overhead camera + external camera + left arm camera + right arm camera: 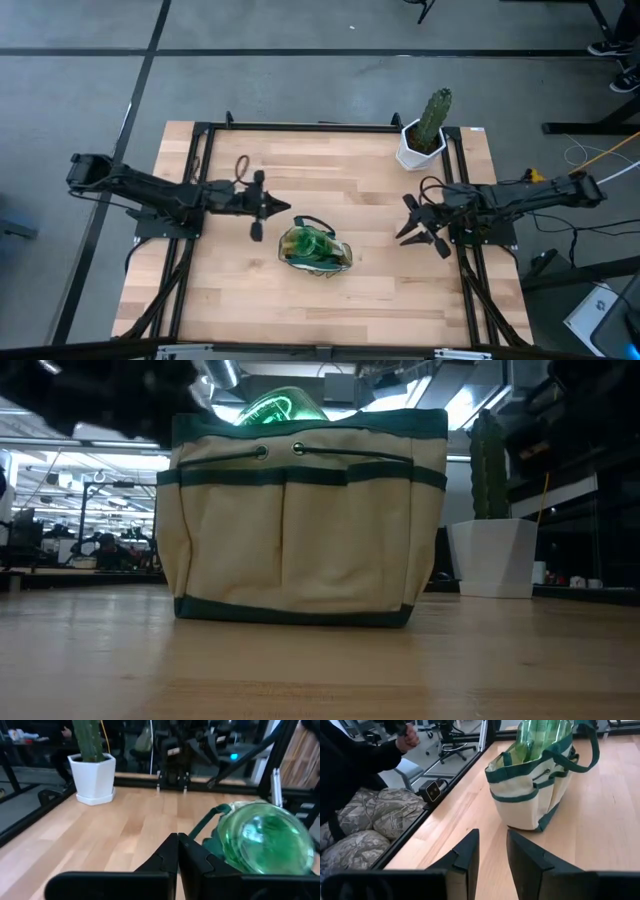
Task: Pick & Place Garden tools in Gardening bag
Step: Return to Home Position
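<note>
The cream gardening bag (316,250) with dark green trim stands upright on its base near the table's middle; it also shows in the low view (300,520) and the right wrist view (535,790). The translucent green spray bottle (265,837) sticks up out of the bag's open top (280,408). The shears, rake and trowel are not visible. My left gripper (285,207) is shut and empty, just left of and beyond the bag. My right gripper (410,228) is open and empty, to the bag's right.
A cactus in a white faceted pot (425,135) stands at the table's far right corner. A black frame rail (300,127) runs along the far edge. A person in dark sleeves (360,765) shows beyond the table's near edge, wearing camouflage trousers (375,820).
</note>
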### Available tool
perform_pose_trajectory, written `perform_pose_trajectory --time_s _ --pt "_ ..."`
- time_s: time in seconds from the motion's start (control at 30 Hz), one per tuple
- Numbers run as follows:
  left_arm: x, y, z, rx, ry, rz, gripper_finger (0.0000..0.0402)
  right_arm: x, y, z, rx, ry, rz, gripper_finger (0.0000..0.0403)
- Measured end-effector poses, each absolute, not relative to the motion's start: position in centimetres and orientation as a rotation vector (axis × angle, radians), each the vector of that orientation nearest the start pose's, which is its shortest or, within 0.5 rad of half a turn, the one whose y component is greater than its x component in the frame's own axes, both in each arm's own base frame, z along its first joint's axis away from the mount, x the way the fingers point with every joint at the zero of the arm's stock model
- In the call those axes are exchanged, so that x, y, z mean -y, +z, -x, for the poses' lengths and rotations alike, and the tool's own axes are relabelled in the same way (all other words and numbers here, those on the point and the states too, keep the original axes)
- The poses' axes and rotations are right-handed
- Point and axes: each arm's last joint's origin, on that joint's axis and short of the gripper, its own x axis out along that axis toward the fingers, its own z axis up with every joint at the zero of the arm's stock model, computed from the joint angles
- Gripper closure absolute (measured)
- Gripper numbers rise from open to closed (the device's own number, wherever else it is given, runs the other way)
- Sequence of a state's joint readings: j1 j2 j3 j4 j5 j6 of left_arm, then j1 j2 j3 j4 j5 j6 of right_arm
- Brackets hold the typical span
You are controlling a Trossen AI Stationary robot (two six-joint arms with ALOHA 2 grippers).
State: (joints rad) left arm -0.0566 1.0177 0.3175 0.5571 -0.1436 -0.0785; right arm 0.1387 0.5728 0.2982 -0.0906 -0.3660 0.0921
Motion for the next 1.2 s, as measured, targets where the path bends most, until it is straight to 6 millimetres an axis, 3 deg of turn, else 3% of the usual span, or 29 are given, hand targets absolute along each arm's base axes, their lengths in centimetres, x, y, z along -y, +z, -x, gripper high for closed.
perform_pose_trajectory --time_s 0.23,0.43,0.77,1.1,1.2 --pt "0.4 18.6 -15.9 -0.029 0.105 0.084 0.0395 -2.6 18.4 -12.9 -0.348 0.380 -0.123 0.0302" --pt "0.2 17.0 -13.5 0.023 0.134 0.086 0.0397 -2.5 17.6 -12.5 -0.281 0.380 -0.088 0.0302" --pt "0.0 16.3 -12.3 -0.042 0.181 0.082 0.0397 -2.2 16.9 -11.8 -0.333 0.308 -0.073 0.0302" --pt "0.0 16.4 -12.2 -0.041 0.186 0.050 0.0393 -1.9 14.6 -11.0 -0.251 0.248 -0.008 0.0302" --pt "0.0 16.4 -12.2 -0.041 0.186 0.050 0.0395 -1.8 14.7 -11.0 -0.222 0.243 -0.002 0.0302"
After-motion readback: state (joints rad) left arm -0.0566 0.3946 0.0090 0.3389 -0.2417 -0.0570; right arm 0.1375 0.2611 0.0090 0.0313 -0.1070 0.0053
